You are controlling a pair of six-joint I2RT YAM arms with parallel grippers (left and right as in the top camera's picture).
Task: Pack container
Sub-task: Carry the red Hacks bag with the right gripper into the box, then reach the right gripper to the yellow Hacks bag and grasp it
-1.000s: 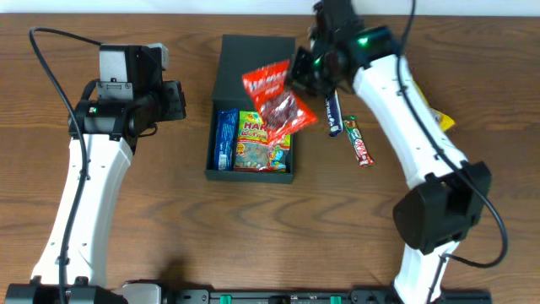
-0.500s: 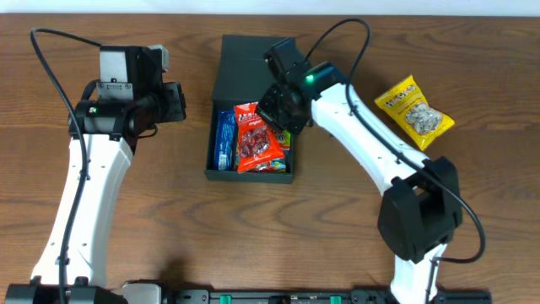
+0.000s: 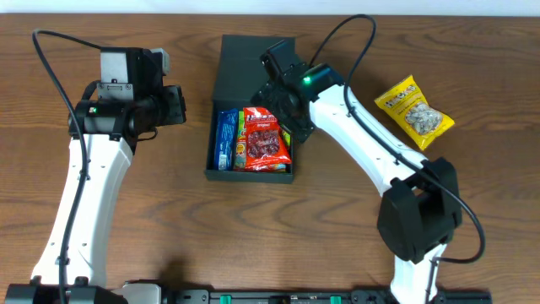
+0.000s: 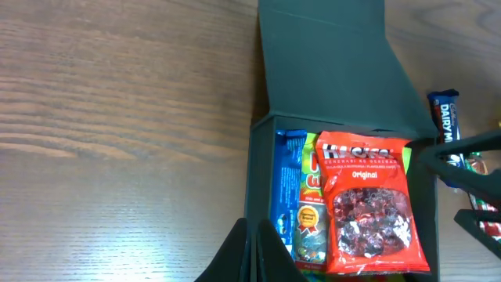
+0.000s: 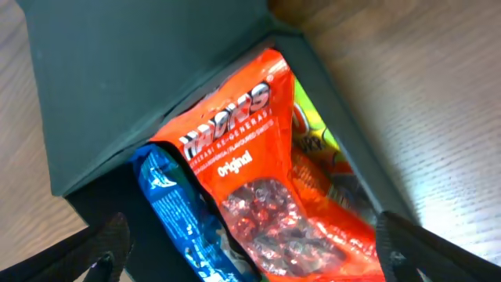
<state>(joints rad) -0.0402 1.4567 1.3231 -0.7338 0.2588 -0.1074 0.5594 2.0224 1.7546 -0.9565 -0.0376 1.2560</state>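
Observation:
The container (image 3: pixel 245 67) is a black box lying open, its flap lid folded back toward the far side. Inside lie a blue packet (image 3: pixel 224 139), a yellow-green sweets packet (image 3: pixel 240 135) and, on top, a red packet (image 3: pixel 267 139). My right gripper (image 3: pixel 291 118) hovers over the box's right side. In the right wrist view its gripper (image 5: pixel 254 258) stands wide open, the red packet (image 5: pixel 258 196) lying loose below the spread fingers. My left gripper (image 3: pixel 181 103) hangs left of the box, shut on nothing (image 4: pixel 254 251), above the bare table.
A yellow snack packet (image 3: pixel 413 111) lies on the wooden table to the right of the right arm. A blue chocolate bar (image 4: pixel 445 125) rests just right of the box, hidden under the right arm in the overhead view.
The right arm carried the red packet from above the box's right edge down into the container, then opened and let it go. The left arm has not moved.

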